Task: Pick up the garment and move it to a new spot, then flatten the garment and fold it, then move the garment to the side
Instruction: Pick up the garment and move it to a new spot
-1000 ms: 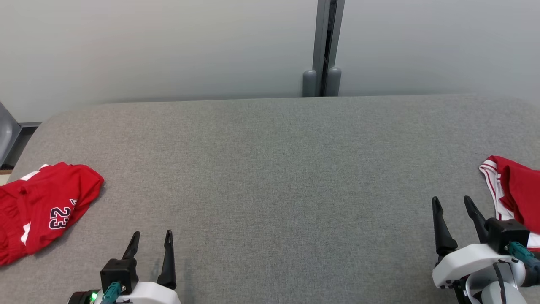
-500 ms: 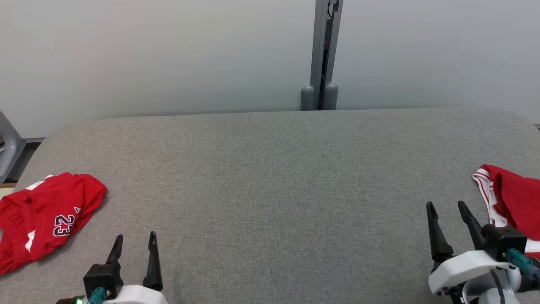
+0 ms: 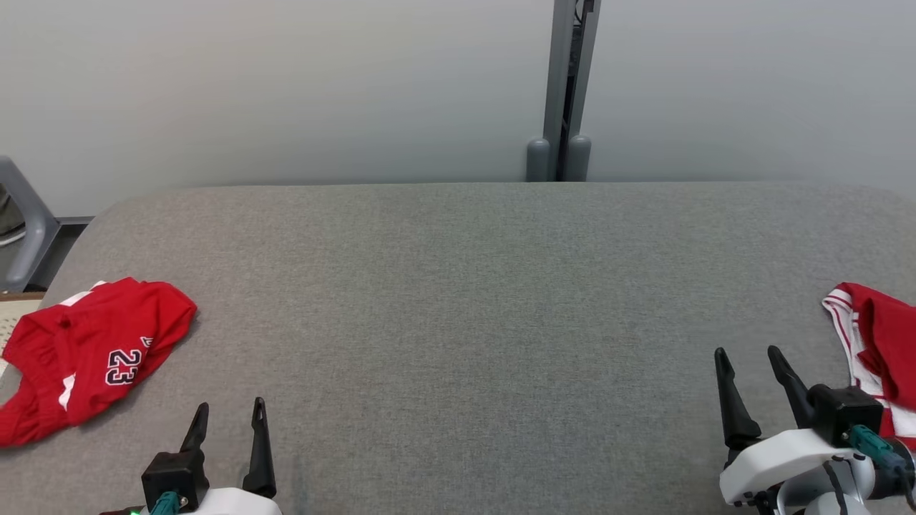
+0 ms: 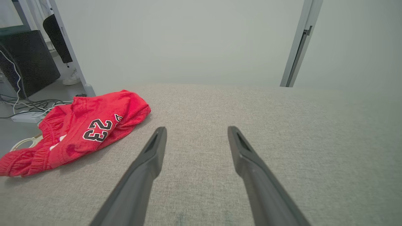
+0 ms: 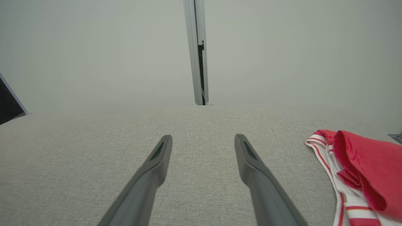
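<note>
Far left, the shorts (image 3: pixel 93 357) are lying crumpled at the table's (image 3: pixel 458 286) left edge, with the number 23 facing up. The left wrist view is adding what lies beyond them: cables (image 4: pixel 28 105) and a black box (image 4: pixel 26 59) on the floor. Just to their right the left gripper (image 3: pixel 230 404) is hanging over the grey cloth, fingers spread wide and holding nothing, clear of the shorts. Behind the table's far edge a post (image 3: pixel 569 86) is standing against the wall. Further right, the right gripper (image 3: pixel 746 350) is likewise gaping and empty. A red-and-white garment (image 3: pixel 876 350) is lying bunched at the right edge. From the head its wrist is overlapping that garment, but the right wrist view is showing bare cloth between finger and striped hem.
</note>
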Motion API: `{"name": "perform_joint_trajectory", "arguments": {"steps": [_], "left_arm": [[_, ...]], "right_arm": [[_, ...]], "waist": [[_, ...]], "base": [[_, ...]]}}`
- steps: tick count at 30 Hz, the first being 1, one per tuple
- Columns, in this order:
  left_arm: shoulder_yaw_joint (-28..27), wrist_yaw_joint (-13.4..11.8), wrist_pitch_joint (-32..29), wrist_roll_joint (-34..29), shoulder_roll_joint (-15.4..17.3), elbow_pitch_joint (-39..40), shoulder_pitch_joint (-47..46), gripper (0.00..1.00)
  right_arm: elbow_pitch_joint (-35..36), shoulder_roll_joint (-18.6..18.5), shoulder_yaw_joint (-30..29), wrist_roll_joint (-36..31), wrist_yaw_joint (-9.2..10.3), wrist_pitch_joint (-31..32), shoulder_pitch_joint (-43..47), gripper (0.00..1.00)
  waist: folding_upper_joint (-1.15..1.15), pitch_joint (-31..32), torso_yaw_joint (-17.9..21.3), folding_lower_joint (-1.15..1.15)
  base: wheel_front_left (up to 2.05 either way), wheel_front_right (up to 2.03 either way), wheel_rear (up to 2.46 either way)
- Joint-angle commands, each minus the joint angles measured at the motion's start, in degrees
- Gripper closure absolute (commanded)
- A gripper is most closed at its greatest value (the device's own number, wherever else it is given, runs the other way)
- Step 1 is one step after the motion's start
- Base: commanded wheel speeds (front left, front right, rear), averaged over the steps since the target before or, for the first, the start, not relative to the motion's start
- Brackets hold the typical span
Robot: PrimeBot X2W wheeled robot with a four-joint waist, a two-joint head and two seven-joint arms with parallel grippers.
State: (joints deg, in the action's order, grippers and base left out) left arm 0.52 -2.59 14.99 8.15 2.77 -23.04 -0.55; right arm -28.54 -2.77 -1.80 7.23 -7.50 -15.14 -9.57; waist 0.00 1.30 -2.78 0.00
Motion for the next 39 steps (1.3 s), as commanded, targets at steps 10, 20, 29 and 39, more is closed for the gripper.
{"name": "perform_joint_trajectory", "arguments": {"steps": [10, 20, 29, 39], "left_arm": [[-1.8, -0.3, 0.3, -0.6, 0.3, 0.1, -0.9, 0.0], [-4.9, -0.5, 0.3, -1.1, 0.2, 0.3, 0.3, 0.0], [-6.8, -0.5, 0.3, -0.8, 0.2, 0.6, 0.7, 0.0], [-7.7, 0.9, 0.3, 1.5, 0.2, -1.5, -2.5, 0.0]], "right_arm": [[-0.3, -0.3, 2.0, 2.0, 0.02, 0.0, 1.0, 0.0], [-0.2, -0.3, 3.9, 2.3, 0.02, 0.0, 0.5, 0.0], [-0.3, -0.3, 5.2, 2.5, 0.02, 0.0, -0.3, 0.0], [0.0, -0.3, 6.0, 0.4, 0.02, 0.0, -2.2, 0.0]], "waist": [[0.0, -1.2, -10.1, 0.0], [0.0, -1.9, -20.4, 0.0], [0.0, -2.5, -24.8, 0.0], [0.0, -5.8, -22.9, 0.0]], "base": [[0.0, 0.0, 0.0], [0.0, 0.0, 0.0], [0.0, 0.0, 0.0], [0.0, 0.0, 0.0]]}}
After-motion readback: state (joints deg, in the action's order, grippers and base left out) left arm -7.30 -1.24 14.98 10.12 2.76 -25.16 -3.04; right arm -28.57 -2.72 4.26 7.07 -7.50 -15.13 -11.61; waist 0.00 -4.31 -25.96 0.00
